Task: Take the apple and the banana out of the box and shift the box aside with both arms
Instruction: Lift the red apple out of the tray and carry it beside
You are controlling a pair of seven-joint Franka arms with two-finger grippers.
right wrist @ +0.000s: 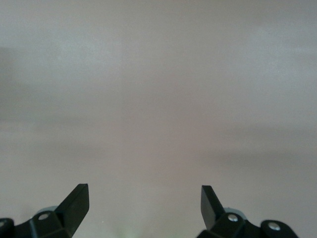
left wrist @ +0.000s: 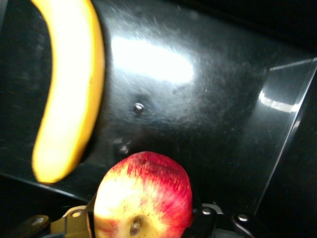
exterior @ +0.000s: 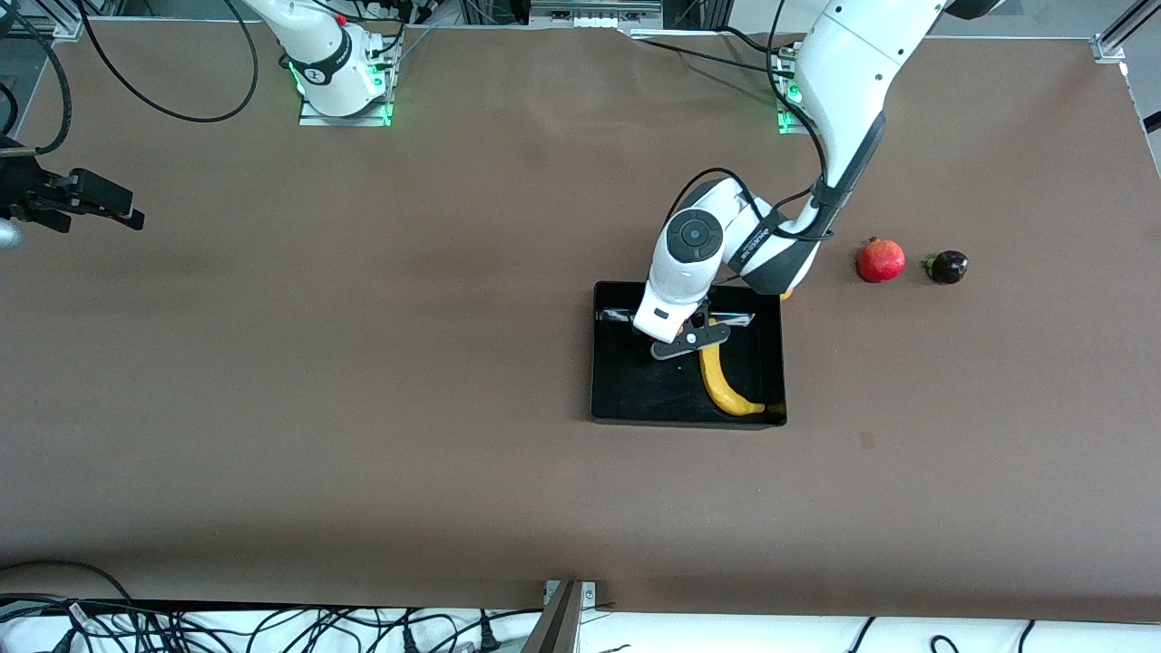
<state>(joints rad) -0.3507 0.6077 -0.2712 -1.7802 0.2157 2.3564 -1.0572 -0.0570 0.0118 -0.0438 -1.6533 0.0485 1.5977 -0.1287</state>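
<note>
From my station I see the left arm's black two-finger pincer (exterior: 691, 342) down inside the glossy black rectangular plastic bin (exterior: 626, 399), which sits on the brown surface (exterior: 363, 408) toward the left arm's end. The left wrist view shows it pinching the small round red-and-yellow apple (left wrist: 143, 196) just above the bin's shiny floor. The long curved yellow banana (exterior: 723, 384) already lies in the bin beside the apple, its tip reaching the bin corner nearest the front camera.

The right arm waits: its black pincer (right wrist: 143, 206) hangs spread wide with nothing between the fingers, over bare surface at its own end.

Outside the bin, toward the left arm's end, a round red pomegranate (exterior: 881, 260) rests near a small dark purple round fruit (exterior: 948, 267).
</note>
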